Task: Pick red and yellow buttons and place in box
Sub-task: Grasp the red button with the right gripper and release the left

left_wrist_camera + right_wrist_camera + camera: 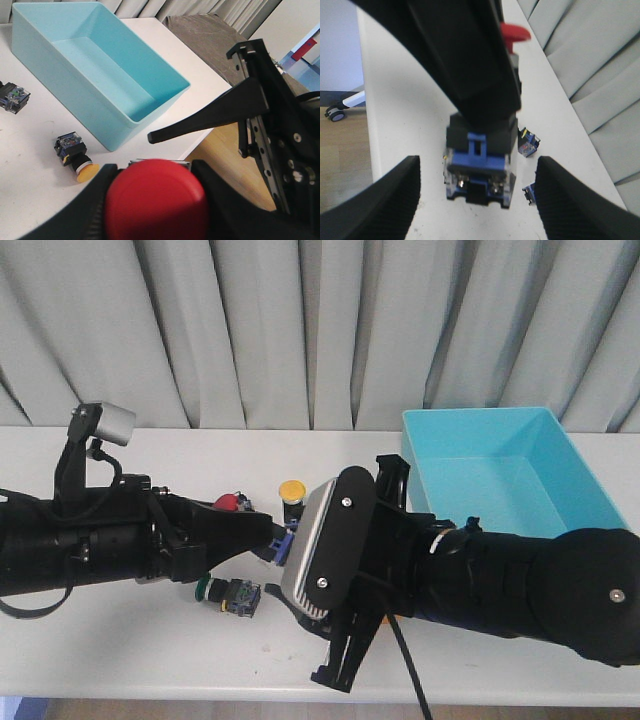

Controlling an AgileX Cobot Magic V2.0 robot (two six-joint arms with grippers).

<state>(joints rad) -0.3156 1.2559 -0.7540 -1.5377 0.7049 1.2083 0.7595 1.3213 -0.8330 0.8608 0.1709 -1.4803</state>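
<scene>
Your left gripper (155, 200) is clamped on a red button (156, 202), held above the table (120, 640) well short of the box (500, 465). Your right gripper (477, 200) stands wide open around that same button's blue contact block (479, 172). I judge it light, rigid, with a slick domed cap, so take it by the squared black body. A yellow button (291, 490) sits left of the box, untouched.

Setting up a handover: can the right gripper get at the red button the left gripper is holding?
Probably yes. The right gripper is open, its fingers either side of the red button's contact block, which sticks out past the left gripper; nothing lies between.
</scene>
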